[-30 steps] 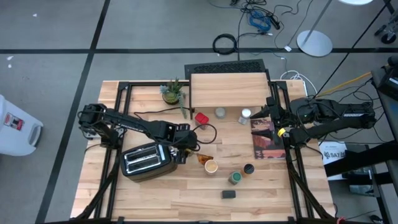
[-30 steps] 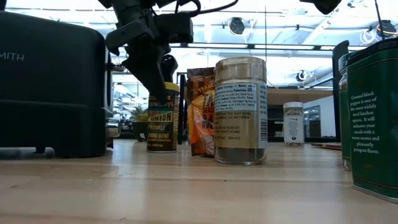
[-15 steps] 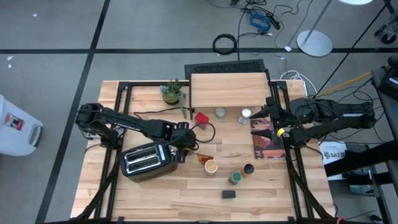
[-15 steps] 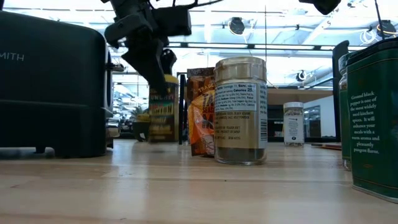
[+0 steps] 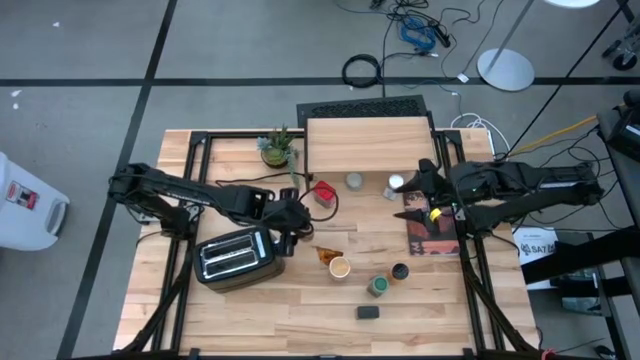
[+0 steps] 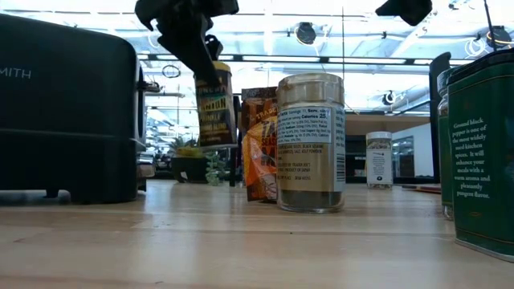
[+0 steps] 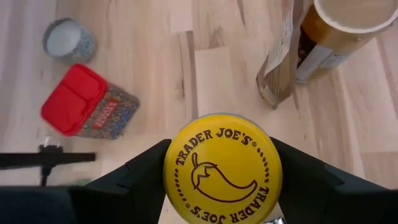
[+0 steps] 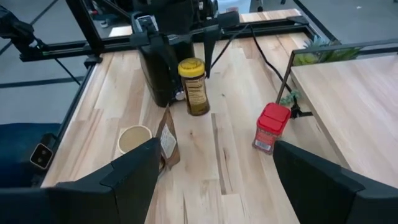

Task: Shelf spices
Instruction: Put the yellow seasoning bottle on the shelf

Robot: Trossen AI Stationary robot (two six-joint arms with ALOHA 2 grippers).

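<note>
My left gripper [image 5: 291,221] is shut on a spice jar with a yellow lid [image 7: 222,168] and a dark label [image 6: 215,104], just right of the black toaster [image 5: 235,257]. The same jar [image 8: 194,87] shows in the right wrist view. My right gripper [image 5: 414,192] hangs open above the table, near the right front corner of the shelf [image 5: 368,145]; nothing is between its fingers [image 8: 134,171]. A red tin [image 5: 324,190] and two small jars [image 5: 354,181] [image 5: 395,183] stand on the table in front of the shelf. My left gripper pinches the jar between its two fingers [image 7: 146,171], one on each side of the yellow lid's rim [image 7: 171,163]. The fingers come from above, slanting down toward the table's right. The jar hangs below them, slightly tilted, clear of the table.
An orange pouch [image 5: 328,254], a tan-lidded jar [image 5: 340,267], a green jar [image 5: 378,286], a black-lidded jar [image 5: 400,271] and a black tin [image 5: 368,312] stand at the near middle. A potted plant [image 5: 277,147] sits left of the shelf. A dark red box [image 5: 432,228] lies below my right gripper.
My left gripper has risen with the yellow-lidded jar, lifting it off the table and drawing it slightly back toward the toaster; the jar has tipped a little. My right gripper has drifted a little toward the table's middle, still open.
</note>
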